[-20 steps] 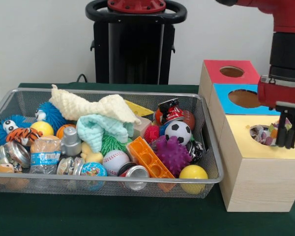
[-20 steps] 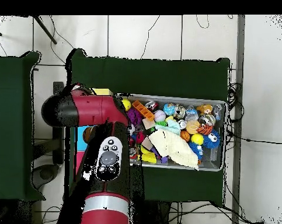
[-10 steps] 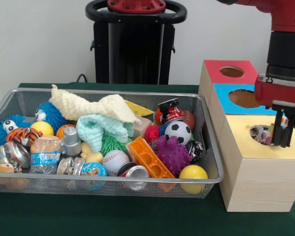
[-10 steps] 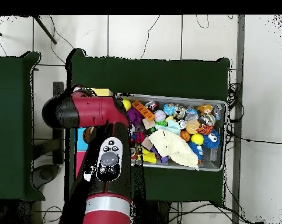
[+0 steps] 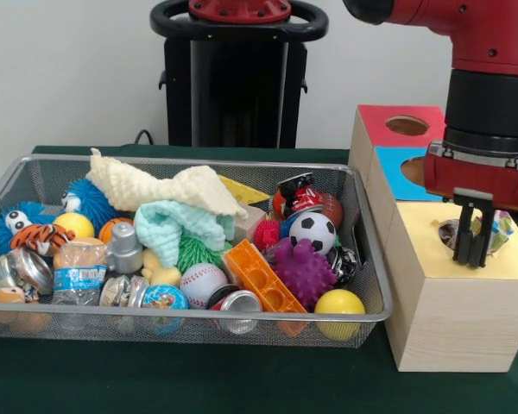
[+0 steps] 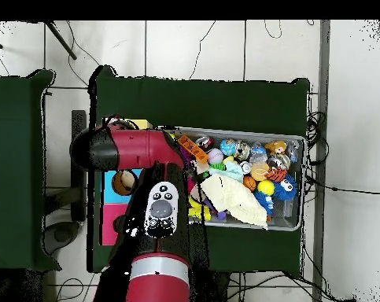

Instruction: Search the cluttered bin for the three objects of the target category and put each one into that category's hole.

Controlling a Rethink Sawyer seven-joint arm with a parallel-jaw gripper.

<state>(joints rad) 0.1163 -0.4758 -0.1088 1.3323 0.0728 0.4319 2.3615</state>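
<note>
Silver wire-mesh bin (image 5: 34,177) w/ toys sits left of three wooden hole-top boxes in a row, yellow-topped box (image 5: 453,297) nearest, blue-topped box (image 5: 397,172) mid, red-topped box (image 5: 388,125) behind; gripper (image 5: 472,257) over yellow box's hole (image 5: 453,233).

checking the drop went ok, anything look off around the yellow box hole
Yes. A crinkled wrapper sticks out of the hole in the yellow-topped box and rests at its rim instead of lying inside. The gripper hangs just in front of the hole. The mesh bin is cluttered but nothing has spilled out of it.
</note>
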